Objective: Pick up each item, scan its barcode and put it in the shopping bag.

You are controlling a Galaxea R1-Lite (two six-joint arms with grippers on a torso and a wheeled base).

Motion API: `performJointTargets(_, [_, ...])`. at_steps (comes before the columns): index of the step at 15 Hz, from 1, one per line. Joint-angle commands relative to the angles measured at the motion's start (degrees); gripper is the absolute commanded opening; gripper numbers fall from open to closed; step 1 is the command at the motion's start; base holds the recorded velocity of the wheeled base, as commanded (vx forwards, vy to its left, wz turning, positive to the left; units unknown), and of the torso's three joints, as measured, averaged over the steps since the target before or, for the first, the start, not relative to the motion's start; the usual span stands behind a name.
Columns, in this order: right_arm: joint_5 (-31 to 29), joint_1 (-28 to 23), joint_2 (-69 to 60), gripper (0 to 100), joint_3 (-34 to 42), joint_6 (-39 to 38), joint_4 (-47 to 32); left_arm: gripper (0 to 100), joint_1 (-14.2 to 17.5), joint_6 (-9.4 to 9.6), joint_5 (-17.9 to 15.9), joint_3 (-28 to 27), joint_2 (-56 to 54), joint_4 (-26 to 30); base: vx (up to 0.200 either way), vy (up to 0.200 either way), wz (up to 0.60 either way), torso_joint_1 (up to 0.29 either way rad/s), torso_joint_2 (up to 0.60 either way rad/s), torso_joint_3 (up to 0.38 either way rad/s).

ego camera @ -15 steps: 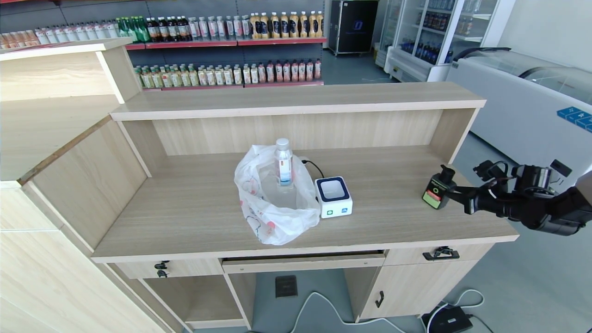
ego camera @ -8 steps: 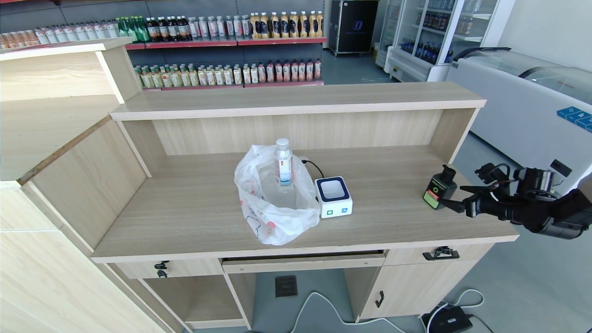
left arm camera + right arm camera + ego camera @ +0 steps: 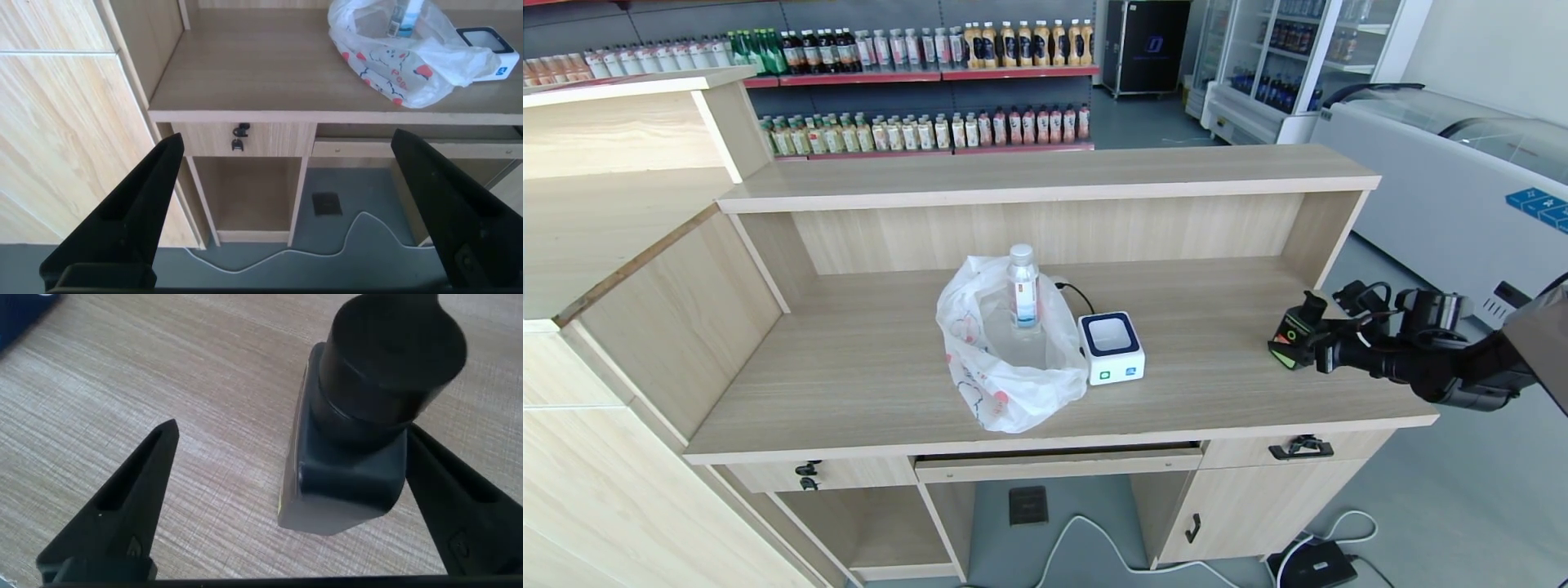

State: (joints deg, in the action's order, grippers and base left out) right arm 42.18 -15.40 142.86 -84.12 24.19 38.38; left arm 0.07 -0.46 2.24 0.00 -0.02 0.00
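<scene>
While the right jaws stand spread on either side of the small dark bottle (image 3: 1294, 336) at the right end of the surface (image 3: 866, 359), they grip nothing, and the bottle sits nearer one side than the other. The shopping bag (image 3: 1001, 367) lies mid-surface with a water bottle (image 3: 1023, 287) upright inside and the scanner (image 3: 1112, 347) just beside it. The left jaws hang released, raised before the left drawer (image 3: 241, 139).
</scene>
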Motion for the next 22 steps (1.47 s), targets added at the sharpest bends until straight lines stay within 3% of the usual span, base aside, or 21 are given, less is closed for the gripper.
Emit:
performJointTargets(1, [0.0, 0.6, 1.7, 100, -1.1, 0.1, 0.1, 100, 0.0, 0.02, 0.0, 0.0, 0.0, 0.0, 0.000, 0.000, 0.00, 0.000, 0.00, 0.000])
performJointTargets(2, [0.0, 1.1, 2.3, 0, -2.5, 0.0, 0.1, 100, 0.0, -0.06, 0.0, 0.0, 0.0, 0.0, 0.000, 0.000, 0.00, 0.000, 0.00, 0.000])
performJointTargets(8, [-0.9, 0.7, 2.0, 0, -4.2, 0.3, 0.2, 100, 0.0, 0.02, 0.0, 0.0, 0.0, 0.0, 0.000, 0.000, 0.00, 0.000, 0.00, 0.000])
performJointTargets(11, [-7.8, 1.4, -3.8, 0, -3.0, 2.9, 0.2, 100, 0.0, 0.02, 0.0, 0.0, 0.0, 0.0, 0.000, 0.000, 0.00, 0.000, 0.00, 0.000])
performJointTargets(14, [-8.9, 5.4, -22.8, 0, 7.6, 15.8, 0.3, 100, 0.0, -0.06, 0.0, 0.0, 0.0, 0.0, 0.000, 0.000, 0.00, 0.000, 0.00, 0.000])
performJointTargets(15, [-9.0, 11.1, -35.5, 0, 15.6, 19.5, 0.5, 100, 0.0, 0.02, 0.0, 0.0, 0.0, 0.0, 0.000, 0.000, 0.00, 0.000, 0.00, 0.000])
performJointTargets(16, [-9.4, 14.2, -40.2, 0, 18.6, 24.0, 0.7, 100, 0.0, -0.06, 0.0, 0.0, 0.0, 0.0, 0.000, 0.000, 0.00, 0.000, 0.00, 0.000])
performJointTargets(18, [-8.0, 20.4, -48.9, 0, 25.3, 43.6, 0.8, 100, 0.0, 0.02, 0.0, 0.0, 0.0, 0.0, 0.000, 0.000, 0.00, 0.000, 0.00, 0.000])
performJointTargets(22, [-9.5, 34.3, -55.9, 0, 39.6, 68.7, 1.1, 100, 0.0, -0.06, 0.0, 0.0, 0.0, 0.0, 0.000, 0.000, 0.00, 0.000, 0.00, 0.000])
